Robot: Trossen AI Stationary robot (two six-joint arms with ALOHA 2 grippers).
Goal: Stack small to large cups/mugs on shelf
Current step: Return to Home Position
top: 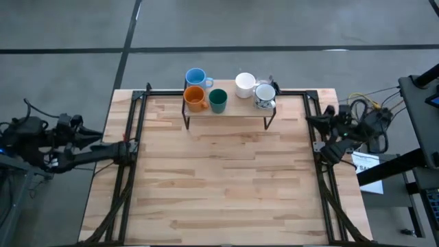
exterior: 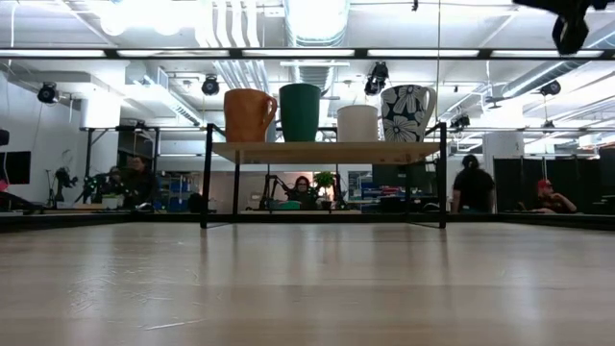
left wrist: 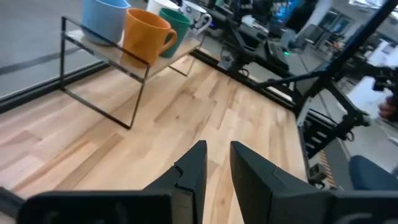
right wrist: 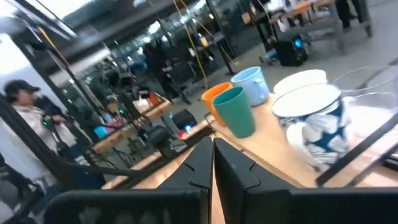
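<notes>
Tabletop: pale butcher-block planks, bare across the whole near span. Black frame rails run down its 9 and 3 o'clock edges.

Left pincer: raised high at the 9 o'clock edge. Fingers parted by a narrow slit, nothing between them.

Right pincer: moving high above the 3 o'clock edge. Fingers pressed together, empty. Both arms are wide of the work, probably to leave the shelf unobstructed.

Shelf: light-wood plank on thin black legs, at 12 o'clock on the tabletop.

Vessels on the shelf:
- Orange mug, at the 9 o'clock end.
- Green cup, just beside the orange mug on its 3 o'clock side.
- Light blue mug, behind the orange mug toward 12 o'clock.
- White mug, toward the 3 o'clock end.
- Floral-patterned mug, at the 3 o'clock end.
- Clear glass: a faint outline shows near the patterned mug in the right wrist view, too uncertain to list.

All are upright and grouped close together, so placing looks finished.

Room: grey concrete floor, and an open workshop with ceiling ducts and lamps. People sit at benches well beyond the tabletop.
</notes>
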